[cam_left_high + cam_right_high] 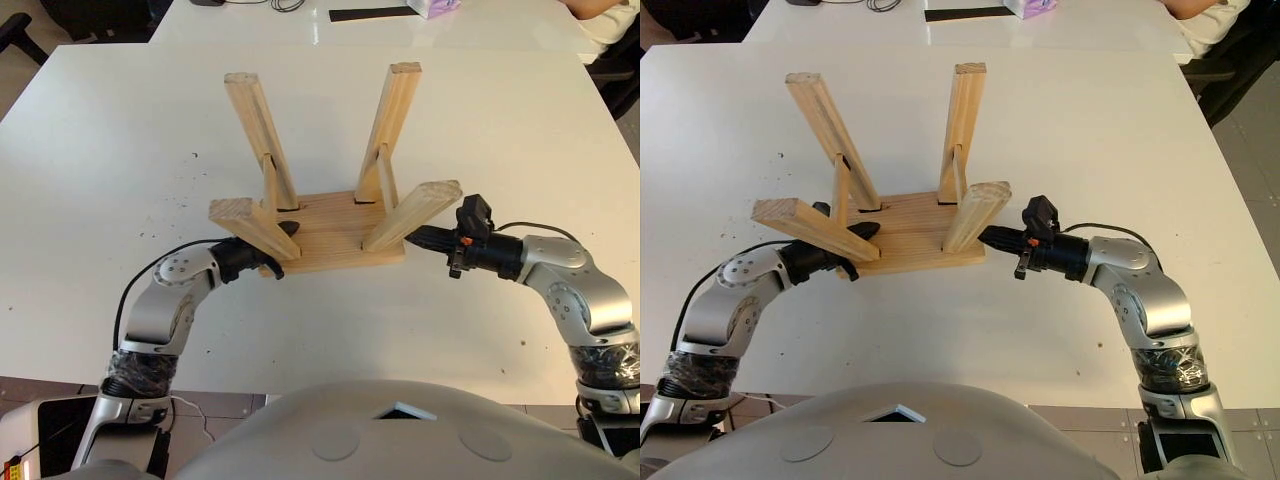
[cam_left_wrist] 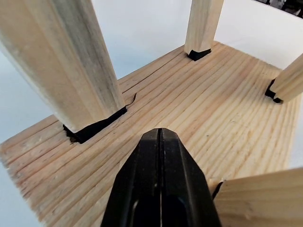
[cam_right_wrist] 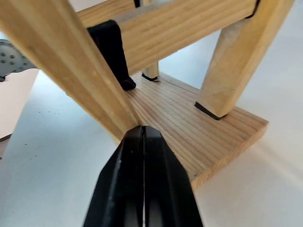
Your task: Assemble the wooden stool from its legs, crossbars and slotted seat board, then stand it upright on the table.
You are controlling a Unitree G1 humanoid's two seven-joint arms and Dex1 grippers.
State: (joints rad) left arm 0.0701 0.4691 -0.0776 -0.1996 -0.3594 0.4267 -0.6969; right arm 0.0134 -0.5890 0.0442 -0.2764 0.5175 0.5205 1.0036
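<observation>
We can't read any text, labels or numbers here. The wooden stool looks unlabelled to us.

Bright, even overhead light, no hard shadows. White worktop near washed out in wrist views. Soft faint shadow under stool edge; mild sheen on wood.

You had one seat board, four legs set in it, two thinner wooden strips beside the far pair, two grippers, the left gripper and the right gripper, and one table
</observation>
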